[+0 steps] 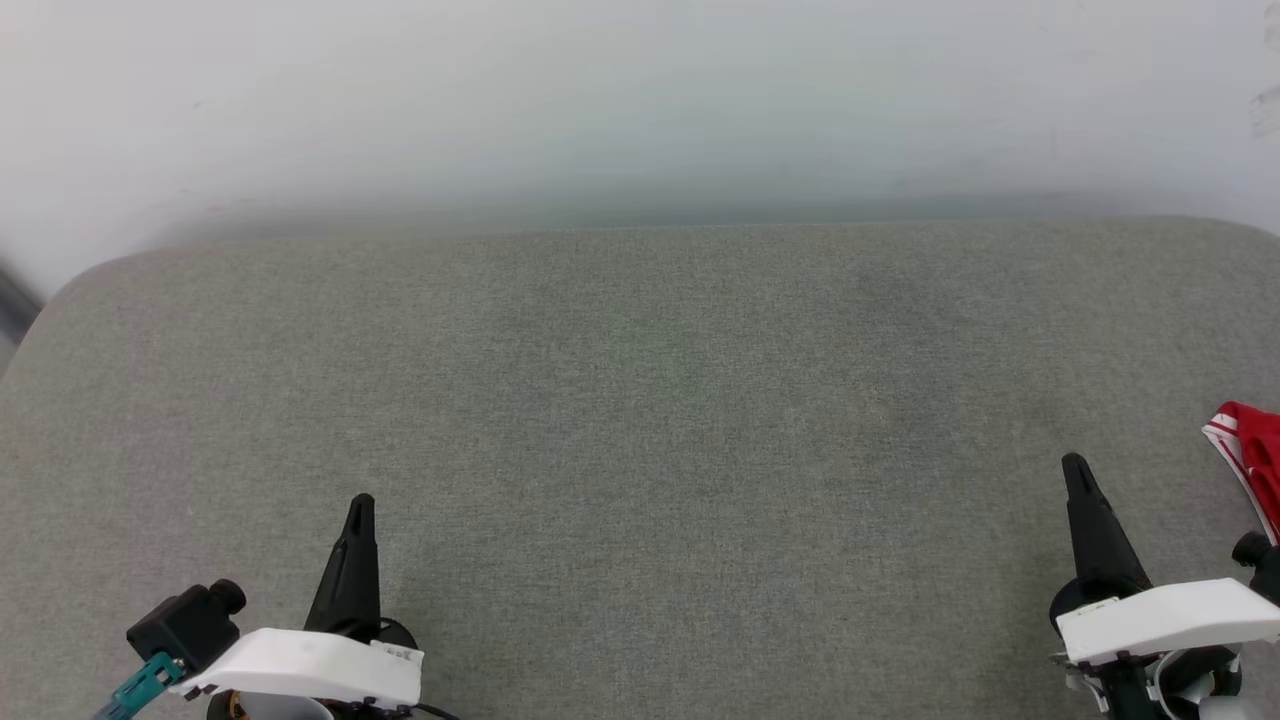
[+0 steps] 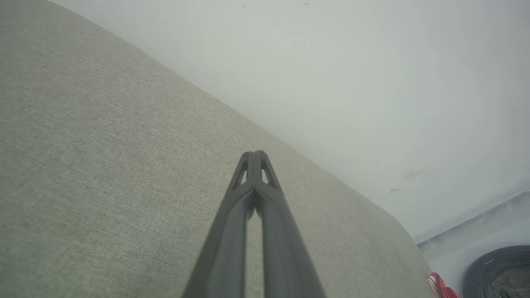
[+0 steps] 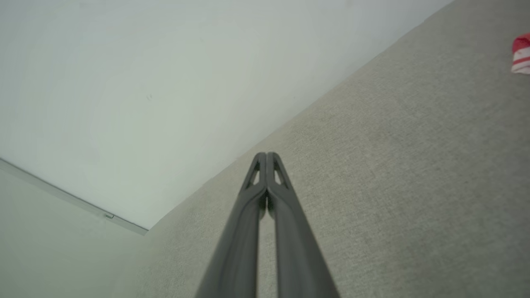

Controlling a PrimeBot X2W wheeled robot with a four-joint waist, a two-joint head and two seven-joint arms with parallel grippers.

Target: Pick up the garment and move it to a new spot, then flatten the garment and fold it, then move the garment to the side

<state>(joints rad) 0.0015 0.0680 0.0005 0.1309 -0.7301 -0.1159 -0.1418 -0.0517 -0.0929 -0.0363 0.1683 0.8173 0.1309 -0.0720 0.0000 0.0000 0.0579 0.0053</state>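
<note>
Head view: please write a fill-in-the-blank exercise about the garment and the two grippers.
The garment lies at the ____ edge of the head view.
The left gripper and the right gripper are both ____.
The garment shows white stripes and ____ fabric.
Missing words: right, shut, red.

The left gripper (image 1: 360,503) and right gripper (image 1: 1075,465) both have long, tapering black fingers (image 2: 281,240) with small triangular cut-outs near the tips. Behind each sits a smooth white shell (image 1: 310,668) edged with tiny dark screws. A boxy black camera (image 1: 185,625) with a teal plug (image 1: 145,683) juts out beside the left one.
</note>
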